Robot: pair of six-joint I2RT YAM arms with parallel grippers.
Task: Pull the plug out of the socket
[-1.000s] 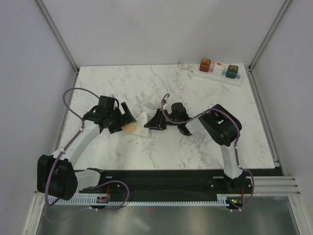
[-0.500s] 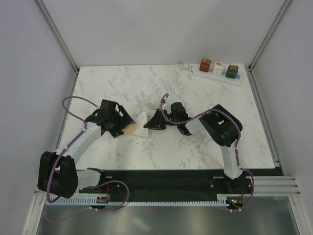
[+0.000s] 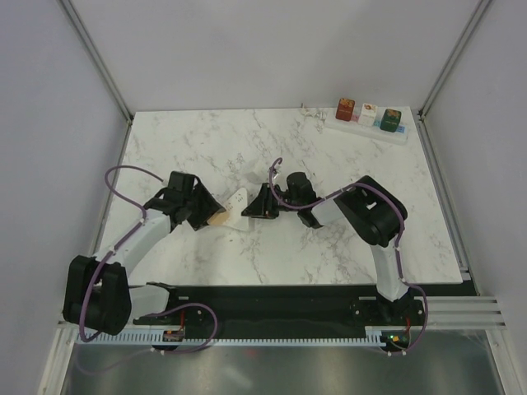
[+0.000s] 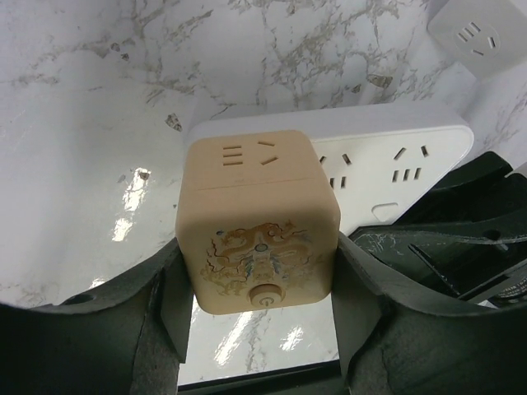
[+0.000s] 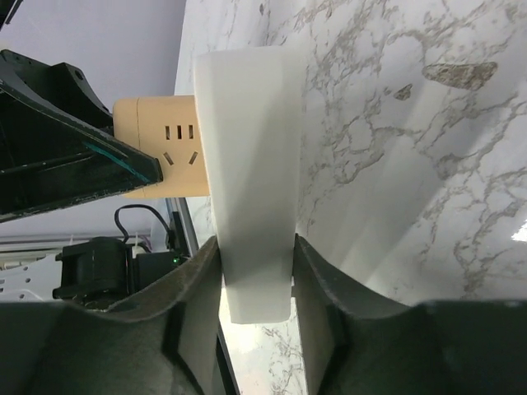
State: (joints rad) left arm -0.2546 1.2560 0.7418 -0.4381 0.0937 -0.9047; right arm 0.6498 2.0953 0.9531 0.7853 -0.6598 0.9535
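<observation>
Since a second before, the left arm had dipped a little toward its base, but the tan plug (image 4: 258, 222) sat in the same spot. It was in the middle of the table (image 3: 346, 181), pressed against the white socket (image 5: 247, 164). The left gripper (image 4: 259, 284) squeezed the plug on two flat sides. The right gripper (image 5: 255, 280) squeezed the socket's end. Both things looked hard, smooth and light, so they could slip. I think a firm hold on the flat sides and a straight pull would work best.
</observation>
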